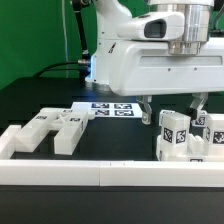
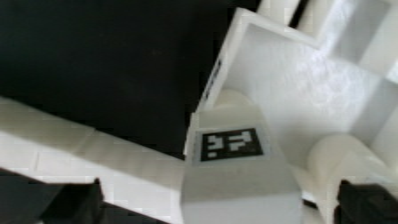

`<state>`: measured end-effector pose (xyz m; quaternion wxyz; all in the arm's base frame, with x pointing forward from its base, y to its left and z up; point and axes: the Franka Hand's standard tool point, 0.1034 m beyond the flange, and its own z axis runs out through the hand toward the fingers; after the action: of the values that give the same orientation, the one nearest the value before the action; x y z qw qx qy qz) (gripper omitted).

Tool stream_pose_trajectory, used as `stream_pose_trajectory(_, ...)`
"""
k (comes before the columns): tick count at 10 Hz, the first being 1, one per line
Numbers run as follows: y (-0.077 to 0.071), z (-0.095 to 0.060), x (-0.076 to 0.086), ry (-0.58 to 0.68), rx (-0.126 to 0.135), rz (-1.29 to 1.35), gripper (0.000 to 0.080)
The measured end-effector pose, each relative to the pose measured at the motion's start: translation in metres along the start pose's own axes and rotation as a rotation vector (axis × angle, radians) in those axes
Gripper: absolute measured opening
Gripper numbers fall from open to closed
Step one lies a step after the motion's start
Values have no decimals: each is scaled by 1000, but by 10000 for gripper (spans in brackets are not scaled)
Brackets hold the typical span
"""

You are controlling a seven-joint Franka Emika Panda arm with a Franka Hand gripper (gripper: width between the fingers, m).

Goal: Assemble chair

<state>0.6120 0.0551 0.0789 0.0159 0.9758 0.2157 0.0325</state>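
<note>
Exterior view shows the hand (image 1: 173, 108) open above tagged chair parts (image 1: 178, 138); wrist view shows one tag (image 2: 228, 143) close

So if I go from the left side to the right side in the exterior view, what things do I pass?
Going across: flat white plastic chair part with slots → thin flat white marker board with black tags → bunch of small white tagged chair blocks.

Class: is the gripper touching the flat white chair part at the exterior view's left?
Apart. Exterior view: bare dark table separates the gripper from the flat part.
</note>
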Motion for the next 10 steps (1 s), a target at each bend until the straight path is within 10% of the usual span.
stream_pose_trajectory(3, 0, 0, 0, 0, 0, 38, 298)
stream_pose_trajectory(10, -1, 0, 0, 1, 6, 439, 291)
